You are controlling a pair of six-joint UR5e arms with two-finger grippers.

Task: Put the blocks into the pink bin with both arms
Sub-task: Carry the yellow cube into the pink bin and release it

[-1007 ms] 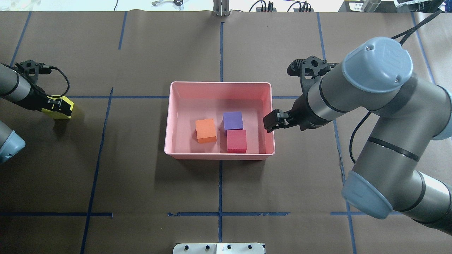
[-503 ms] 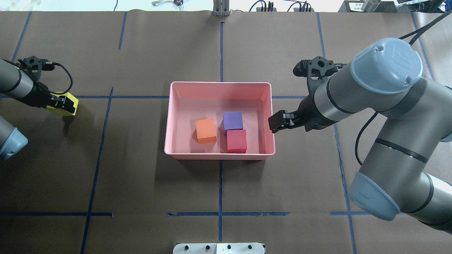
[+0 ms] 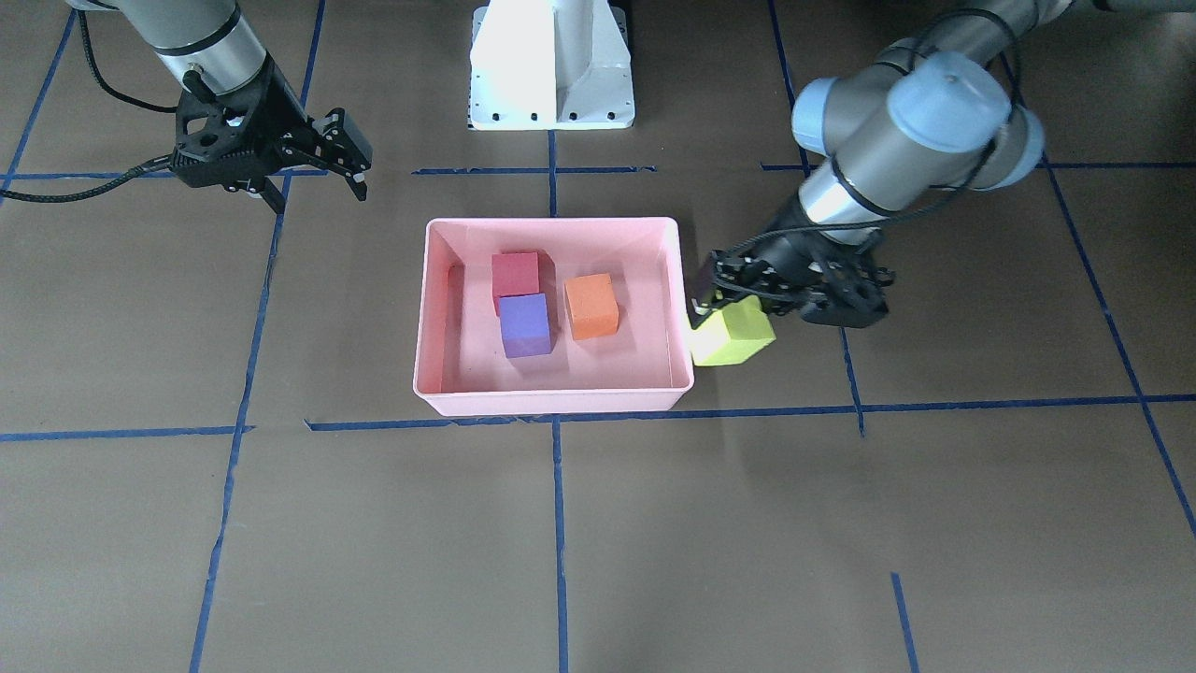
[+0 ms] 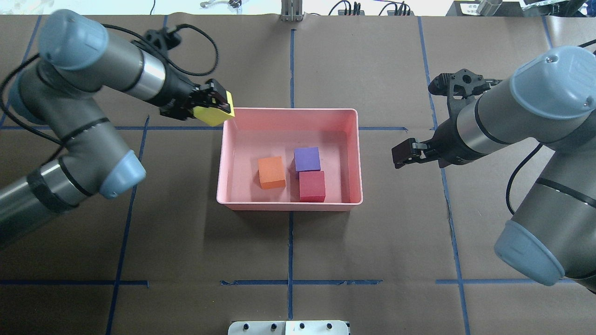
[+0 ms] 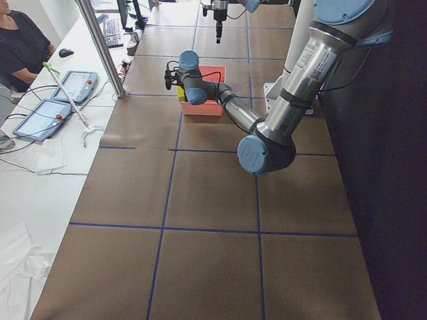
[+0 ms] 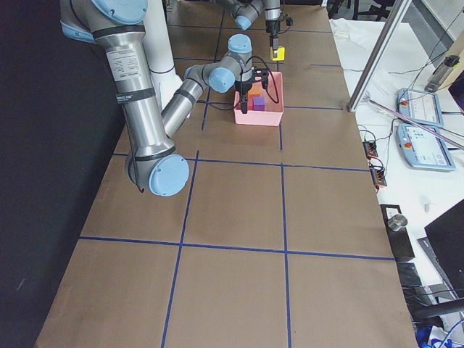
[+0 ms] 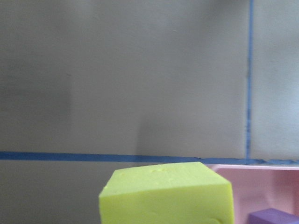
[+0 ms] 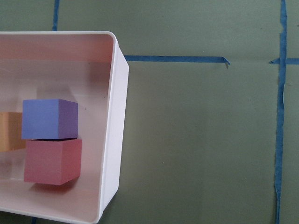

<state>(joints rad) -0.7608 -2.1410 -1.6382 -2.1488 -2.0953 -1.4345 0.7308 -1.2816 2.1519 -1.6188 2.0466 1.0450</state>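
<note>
My left gripper [image 4: 219,108] is shut on the yellow-green block [image 4: 212,115] and holds it in the air at the far-left corner of the pink bin [image 4: 288,110], just outside its left wall. The front view shows the block [image 3: 733,338] beside that wall. It fills the bottom of the left wrist view [image 7: 168,196]. The orange block [image 4: 271,172], purple block [image 4: 307,159] and red block [image 4: 311,186] lie in the bin, with purple and red touching. My right gripper [image 4: 401,156] is open and empty, to the right of the bin and apart from it.
Brown paper with blue tape lines [image 4: 290,242] covers the table. The white pedestal base [image 3: 551,65] stands in front of the bin on the robot's side. The right wrist view shows the bin's corner [image 8: 114,140] with the purple block [image 8: 49,118] and red block [image 8: 52,161].
My left arm has swung right, carrying the yellow-green block from the far left of the table to the bin's corner. My right gripper has drawn back to the right, away from the bin.
</note>
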